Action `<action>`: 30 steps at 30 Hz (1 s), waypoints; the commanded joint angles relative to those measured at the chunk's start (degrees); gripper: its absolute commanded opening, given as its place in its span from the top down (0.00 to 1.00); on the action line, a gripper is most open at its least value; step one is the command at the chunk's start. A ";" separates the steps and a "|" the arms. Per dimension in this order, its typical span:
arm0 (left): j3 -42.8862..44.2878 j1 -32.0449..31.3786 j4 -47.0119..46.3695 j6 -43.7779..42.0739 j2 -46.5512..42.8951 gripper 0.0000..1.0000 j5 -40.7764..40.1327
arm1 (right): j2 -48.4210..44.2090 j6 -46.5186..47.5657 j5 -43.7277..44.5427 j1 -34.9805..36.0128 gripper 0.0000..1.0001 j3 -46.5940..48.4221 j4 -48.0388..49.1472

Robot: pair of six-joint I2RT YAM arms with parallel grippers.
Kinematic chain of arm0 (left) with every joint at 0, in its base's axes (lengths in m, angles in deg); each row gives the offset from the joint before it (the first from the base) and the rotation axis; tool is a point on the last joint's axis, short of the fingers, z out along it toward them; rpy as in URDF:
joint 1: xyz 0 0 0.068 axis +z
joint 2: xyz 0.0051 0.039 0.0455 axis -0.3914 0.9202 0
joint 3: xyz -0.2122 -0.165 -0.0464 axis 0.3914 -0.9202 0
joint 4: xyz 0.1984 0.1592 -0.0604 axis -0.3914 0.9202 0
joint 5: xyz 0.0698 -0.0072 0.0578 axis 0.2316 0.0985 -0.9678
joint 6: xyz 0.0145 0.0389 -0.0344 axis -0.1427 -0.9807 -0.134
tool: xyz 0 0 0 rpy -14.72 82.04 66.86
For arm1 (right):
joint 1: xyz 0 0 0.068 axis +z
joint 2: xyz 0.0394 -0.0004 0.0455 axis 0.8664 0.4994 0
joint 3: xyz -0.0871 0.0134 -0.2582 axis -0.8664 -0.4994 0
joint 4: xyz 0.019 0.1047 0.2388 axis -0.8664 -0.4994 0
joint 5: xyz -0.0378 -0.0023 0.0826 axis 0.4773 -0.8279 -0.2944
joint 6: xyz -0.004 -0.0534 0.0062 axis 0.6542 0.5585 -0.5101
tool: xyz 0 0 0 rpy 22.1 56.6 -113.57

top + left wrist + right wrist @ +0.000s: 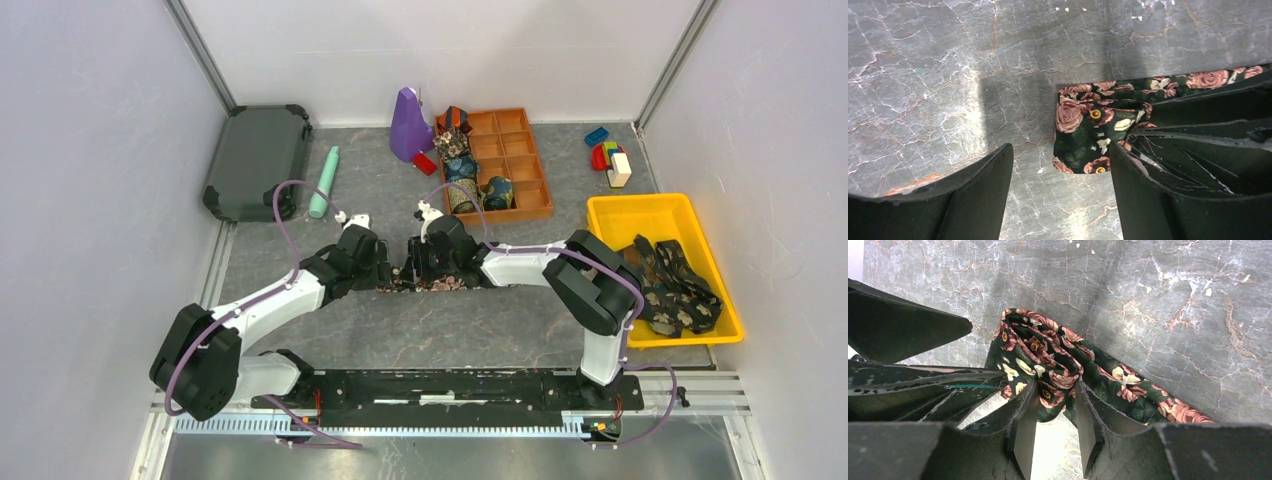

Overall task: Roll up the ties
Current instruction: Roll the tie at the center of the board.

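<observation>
A: Where's the tie [1083, 135]?
B: Middle of the table [470, 335], folded end pinched in the right gripper [1055, 427]. Left gripper [1060, 195] gapes wide, holding nothing (its fingers straddle the end).
A: Tip?
B: Turn snug, edges square.

On my grey marbled tabletop [450, 330]: a dark rose-patterned fabric tie [1083, 135] mid-table, an orange compartmented tray [546, 185] far, a yellow plastic bin [630, 222] right, a dark-grey case [257, 160] far left.

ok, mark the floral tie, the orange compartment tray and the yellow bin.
floral tie [1080, 135]: left wrist view, on its folded end.
orange compartment tray [522, 148]: top view, on an empty compartment.
yellow bin [640, 222]: top view, on its bare floor.
</observation>
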 commanded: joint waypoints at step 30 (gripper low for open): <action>-9.47 10.16 -26.75 -2.66 2.62 0.26 22.34 | 2.79 1.91 -3.49 -3.51 0.68 -3.47 4.47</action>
